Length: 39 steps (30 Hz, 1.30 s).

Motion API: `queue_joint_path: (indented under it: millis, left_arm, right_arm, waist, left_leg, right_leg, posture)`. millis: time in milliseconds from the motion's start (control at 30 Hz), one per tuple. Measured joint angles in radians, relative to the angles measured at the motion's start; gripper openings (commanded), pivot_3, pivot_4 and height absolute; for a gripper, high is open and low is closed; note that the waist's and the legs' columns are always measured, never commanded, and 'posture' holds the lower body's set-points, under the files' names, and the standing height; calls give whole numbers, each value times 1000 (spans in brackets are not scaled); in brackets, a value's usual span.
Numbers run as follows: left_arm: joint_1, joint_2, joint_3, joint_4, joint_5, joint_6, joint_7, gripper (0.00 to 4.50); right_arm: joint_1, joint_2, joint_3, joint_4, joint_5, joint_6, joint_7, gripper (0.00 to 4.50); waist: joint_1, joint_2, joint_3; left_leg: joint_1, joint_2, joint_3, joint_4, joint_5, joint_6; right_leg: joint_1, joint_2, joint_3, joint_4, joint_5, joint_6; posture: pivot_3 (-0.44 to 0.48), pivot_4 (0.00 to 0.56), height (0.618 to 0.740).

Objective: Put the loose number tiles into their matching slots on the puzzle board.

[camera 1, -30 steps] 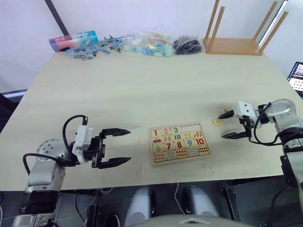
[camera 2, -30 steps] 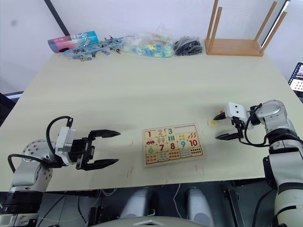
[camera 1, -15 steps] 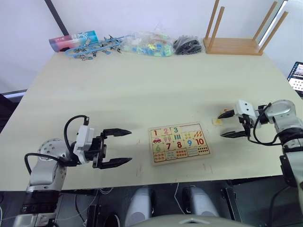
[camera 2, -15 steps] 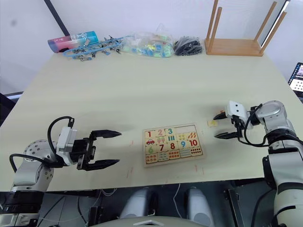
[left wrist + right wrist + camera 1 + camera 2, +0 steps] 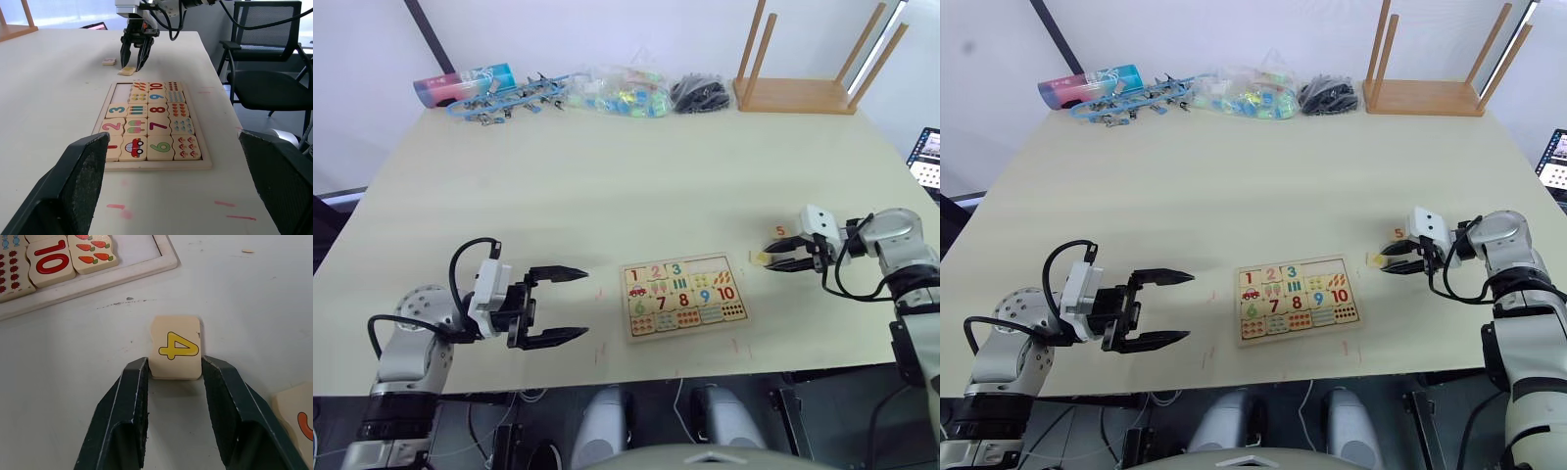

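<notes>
The left end effector (image 5: 570, 303) hovers with fingers spread wide, left of the puzzle board (image 5: 684, 295), which lies flat on the surface (image 5: 607, 176) with tiles 1, 2 and 3 seated in its top row. Just right of the board, the right end effector (image 5: 170, 382) is closed against both sides of the 4 tile (image 5: 175, 347), which rests on the surface. Another loose tile (image 5: 781, 231) lies just beside it.

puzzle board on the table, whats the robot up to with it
The robot is filling a flat pale wooden puzzle board with number tiles. Tiles 1, 2 and 3 sit in its top row; the two slots beside them are bare. The right gripper has its black fingers on either side of the small pale wooden tile with a yellow 4, right of the board. The left gripper hangs open, holding nothing.
</notes>
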Motion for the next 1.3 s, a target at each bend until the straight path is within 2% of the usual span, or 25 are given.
queue_joint_path:
  millis: [167,267,600,667,800,1067,1300]
  left_arm:
    - [0,0,0,0,0,-1,0,4500]
    - [-1,0,0,0,0,-1,0,4500]
    - [-6,0,0,4,0,-4,-1,4500]
    - [-7,0,0,9,0,-4,-1,4500]
    - [-10,3,2,15,-1,-4,-5,4500]
    - [-21,15,10,40,-3,-8,-19,4500]
    - [-31,15,10,40,-3,-10,-19,4500]
  right_arm:
    - [0,2,-5,0,0,2,0,1741]
    - [0,3,-8,0,0,3,2,955]
    - [4,3,-11,-39,4,35,-2,942]
    - [12,1,-12,-100,7,67,-11,942]
    - [80,-36,-12,-349,15,194,-52,942]
    - [170,-75,6,-931,64,657,-117,942]
    - [162,-93,114,-1142,55,892,-137,942]
  waist:
    - [0,0,0]
    - [0,0,0]
    - [0,0,0]
    - [0,1,1]
    - [5,1,1]
    - [2,1,1]
    - [5,1,1]
  left_leg:
    - [0,0,0,0,0,0]
    - [0,0,0,0,0,0]
    - [0,1,0,0,0,0]
    - [0,1,0,0,0,0]
    - [-2,2,-1,0,0,0]
    - [-2,2,-1,0,0,0]
    - [-4,1,-1,0,0,0]
  right_leg:
    - [0,0,0,0,0,0]
    - [0,0,0,0,0,0]
    - [0,0,0,0,0,0]
    - [0,0,0,0,0,0]
    - [-1,-1,-1,0,0,0]
    - [-3,-1,-1,1,0,0]
    - [-4,-1,-1,0,0,0]
  posture:
    - [0,150,737]
    - [0,150,737]
    - [0,150,737]
    - [0,150,737]
    - [0,150,737]
    - [0,150,737]
    - [0,150,737]
